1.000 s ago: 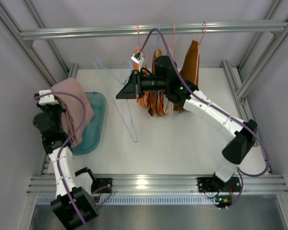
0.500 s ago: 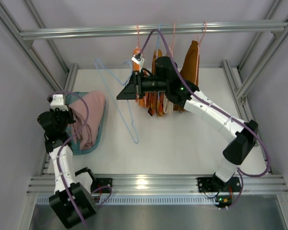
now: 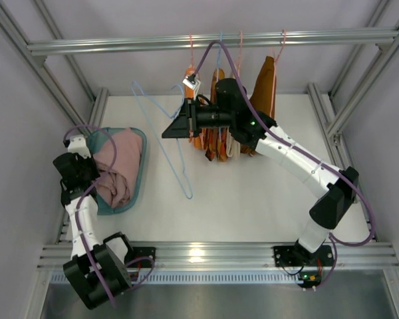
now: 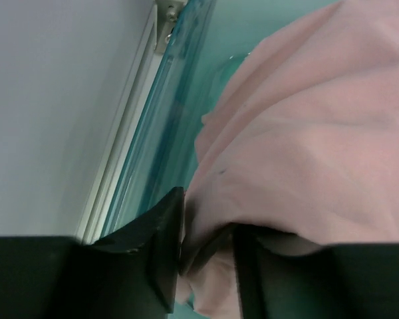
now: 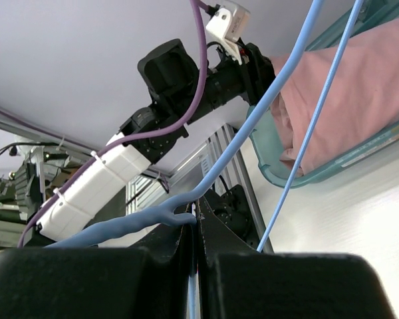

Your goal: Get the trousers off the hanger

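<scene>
A white worktop [image 3: 253,199] sits inside a grey aluminium frame. Nearest us, the pale pink cloth trousers [image 3: 120,166] lie bunched in the shallow teal plastic tray [image 3: 138,143], off any hanger. The left tool [image 4: 206,232] hangs over them, fingers slightly spread, a fold loose in the gap. Mid-worktop, the right tool [image 5: 194,226] pinches the bare pale-blue wire hanger [image 5: 146,218]. Farther back, the patterned bright orange trousers [image 3: 197,141] hang below the metal rail [image 3: 120,45]. We judge one pair done and one left.

White table [image 3: 253,199] inside an aluminium frame [image 3: 120,45], pale walls [image 3: 13,126]
</scene>
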Available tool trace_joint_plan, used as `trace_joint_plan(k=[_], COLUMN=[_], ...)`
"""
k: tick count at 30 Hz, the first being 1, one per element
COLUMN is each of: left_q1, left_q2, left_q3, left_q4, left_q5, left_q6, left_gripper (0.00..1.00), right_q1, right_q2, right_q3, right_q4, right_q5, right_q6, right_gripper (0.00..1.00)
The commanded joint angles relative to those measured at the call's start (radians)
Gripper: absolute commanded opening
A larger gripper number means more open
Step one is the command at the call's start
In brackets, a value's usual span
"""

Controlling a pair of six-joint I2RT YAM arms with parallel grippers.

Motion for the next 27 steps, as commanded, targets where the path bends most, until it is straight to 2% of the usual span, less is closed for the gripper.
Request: trace_joint_plan(k=[1,2,3,6,8,9,11,17,20,21,23,27], left_q1=[0.007,0.007,0.008,0.008,0.008,0.008,0.008,0.008,0.008,0.007,0.008,0.008], left_q2=[0.025,0.018,0.005,-0.085,-0.163,-0.186,-0.226,-0.222,-0.208,-0.197,-0.158,-0.108], left_q3=[0.100,0.114,0.134,0.164,0.181,0.190,0.236,0.350,0.339,0.339,0.338,0.362], left_q4=[-0.136,-0.174,-0.189,-0.257,-0.286,-0.316,-0.349,-0.458,-0.441,-0.441,-0.444,-0.458], left_q5=[-0.059,-0.061,-0.053,0.063,0.166,0.198,0.250,0.266,0.374,0.472,0.566,0.648], left_q6=[0.001,-0.022,-0.032,-0.053,-0.072,-0.076,-0.094,-0.114,-0.106,-0.100,-0.077,-0.054], left_gripper=[0.40,0.58,0.66,0.84,0.89,0.97,0.98,0.97,0.92,0.91,0.88,0.83], right_q1=[-0.014,-0.014,-0.014,-0.014,-0.015,-0.015,-0.015,-0.015,-0.015,-0.015,-0.015,-0.015], right_q2=[-0.059,-0.068,-0.076,-0.111,-0.140,-0.150,-0.177,-0.220,-0.223,-0.222,-0.216,-0.200], right_q3=[0.000,-0.004,-0.010,-0.061,-0.081,-0.095,-0.105,-0.132,-0.141,-0.139,-0.136,-0.116], right_q4=[0.001,-0.002,-0.002,0.001,0.004,0.006,0.006,0.003,0.004,0.004,0.004,0.004], right_q5=[0.003,0.003,0.003,0.000,-0.001,-0.003,-0.003,0.002,0.003,0.003,0.003,0.005], right_q6=[-0.016,-0.016,-0.017,-0.022,-0.027,-0.027,-0.033,-0.050,-0.053,-0.053,-0.054,-0.037], right_gripper=[0.00,0.00,0.00,0.00,0.00,0.00,0.00,0.00,0.00,0.00,0.00,0.00])
